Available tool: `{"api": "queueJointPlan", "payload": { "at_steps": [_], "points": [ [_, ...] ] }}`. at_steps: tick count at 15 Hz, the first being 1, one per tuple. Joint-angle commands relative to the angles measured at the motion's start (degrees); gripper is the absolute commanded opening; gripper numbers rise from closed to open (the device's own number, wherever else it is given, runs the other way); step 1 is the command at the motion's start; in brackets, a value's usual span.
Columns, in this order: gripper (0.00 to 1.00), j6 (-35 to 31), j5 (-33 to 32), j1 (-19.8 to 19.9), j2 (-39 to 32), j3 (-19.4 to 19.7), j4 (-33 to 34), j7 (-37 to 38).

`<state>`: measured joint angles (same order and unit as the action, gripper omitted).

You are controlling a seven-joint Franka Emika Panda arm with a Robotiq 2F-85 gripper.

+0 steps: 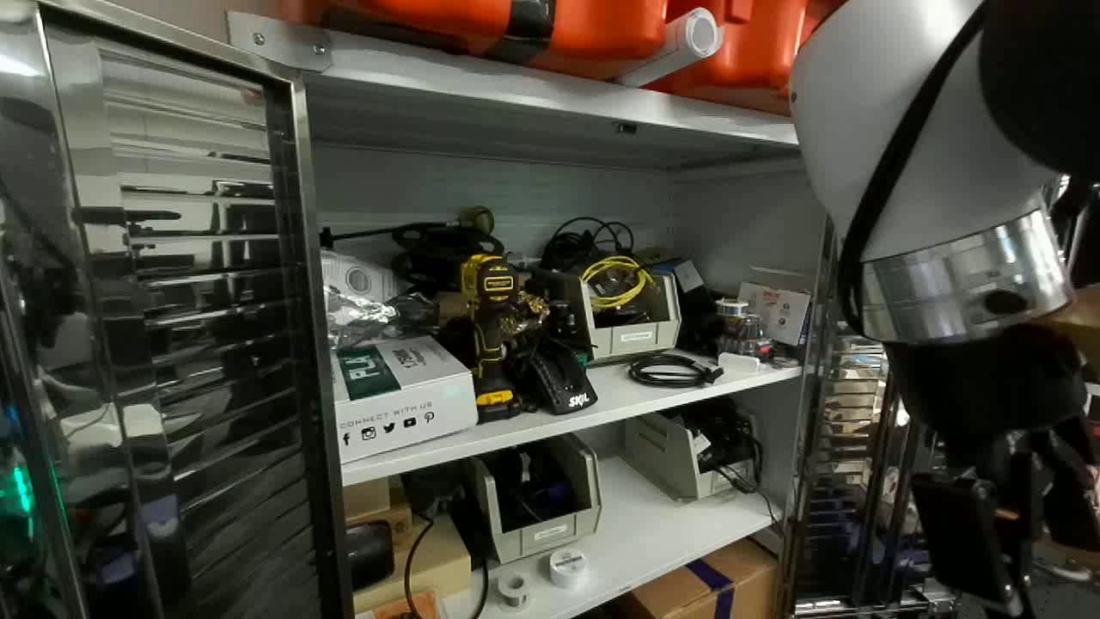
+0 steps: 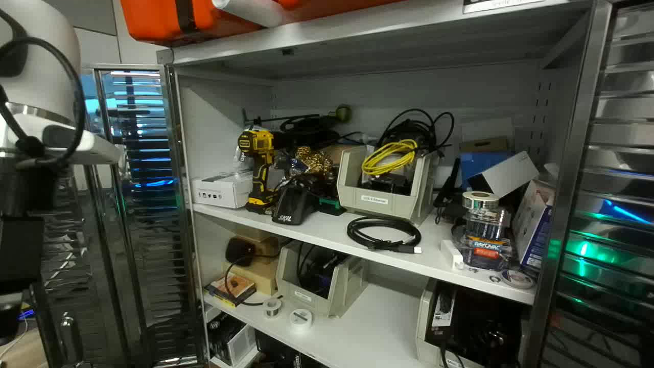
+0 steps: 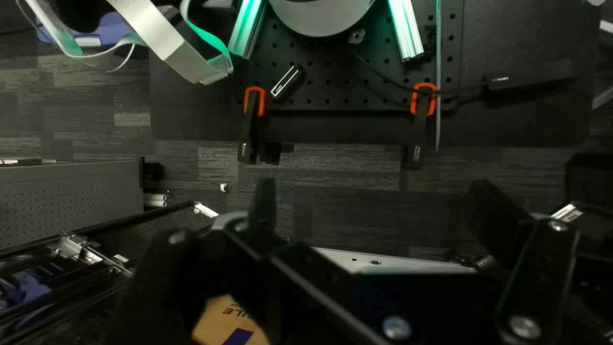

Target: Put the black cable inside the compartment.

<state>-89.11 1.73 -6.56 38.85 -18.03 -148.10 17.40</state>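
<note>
The black cable (image 1: pixel 675 371) is a small loose coil lying on the white shelf board. It also shows (image 2: pixel 384 243) near the board's front edge, before a beige bin (image 2: pixel 369 203). The compartment (image 1: pixel 614 389) is the wide middle bay of the grey rack, with the cable lying in it; its board also shows in an exterior view (image 2: pixel 322 227). My gripper (image 1: pixel 1027 550) hangs outside the bay, right of the rack, well apart from the cable. In the wrist view its fingers (image 3: pixel 371 184) are wide apart with nothing between them. The cable is out of view there.
A yellow drill (image 2: pixel 259 168), a black SKIL charger (image 2: pixel 291 204), a white box (image 1: pixel 408 400) and batteries (image 2: pixel 485 240) crowd the bay. Orange cases (image 1: pixel 601 30) lie above. Shiny louvred doors (image 1: pixel 189 344) flank the rack. Bins (image 1: pixel 537 499) stand on the lower shelf.
</note>
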Motion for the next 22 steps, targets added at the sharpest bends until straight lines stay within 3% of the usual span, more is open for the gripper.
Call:
{"api": "queueJointPlan", "payload": {
  "at_steps": [1,18,22],
  "points": [
    [1.00,0.04,-0.40,-0.98,-0.22,0.83,0.15,0.52],
    [1.00,0.03,-0.40,-0.98,-0.17,0.83,0.27,0.52],
    [1.00,-3.29,-3.00,0.51,-2.23,1.85,0.80,-0.09]
  ]
}}
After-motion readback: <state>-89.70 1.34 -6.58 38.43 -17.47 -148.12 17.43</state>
